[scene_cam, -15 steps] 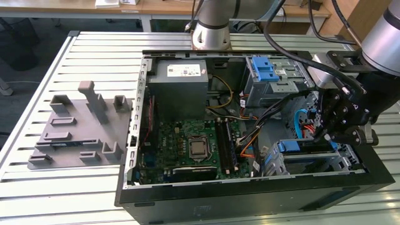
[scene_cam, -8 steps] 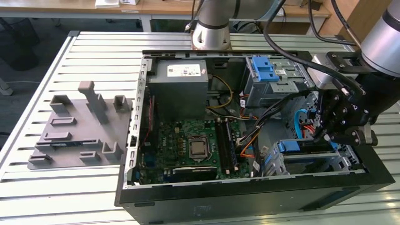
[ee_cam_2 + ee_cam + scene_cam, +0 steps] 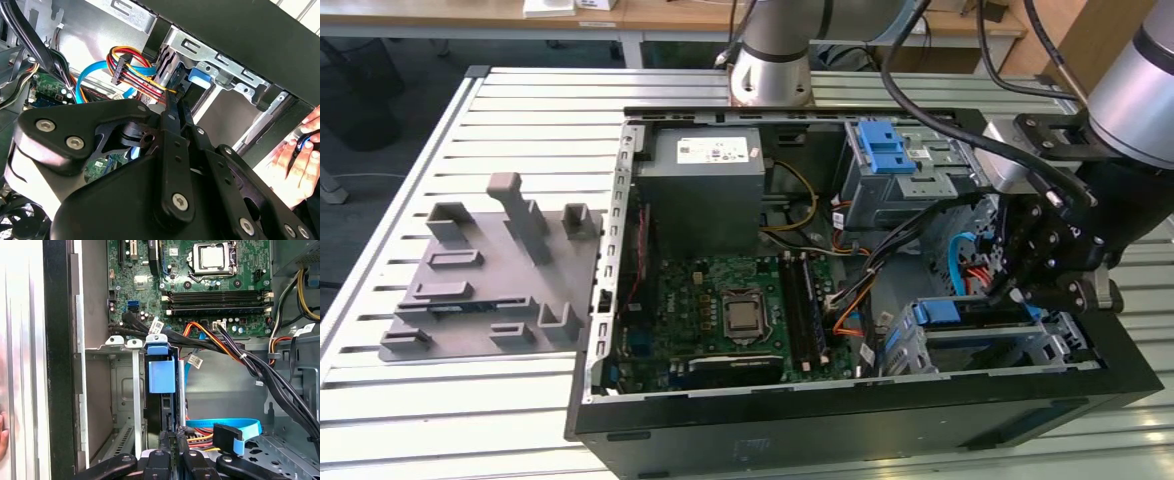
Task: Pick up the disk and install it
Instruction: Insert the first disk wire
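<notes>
The disk (image 3: 167,412), dark metal with blue plastic rail, is standing edge-up in the grey metal cage (image 3: 131,405), lower centre; the black hand (image 3: 172,452) is pinching it, seating step, pressing home needed.

The exterior view looks steeply down from well above the bench (image 3: 520,420) onto the open computer case (image 3: 854,425), with the pincer (image 3: 1047,285) over the drive cage (image 3: 987,335). Both wrist views sit close behind the pincer linkage (image 3: 165,165), facing into the case; both share that drive cage (image 3: 127,395) and the blue data cable (image 3: 230,427)
</notes>
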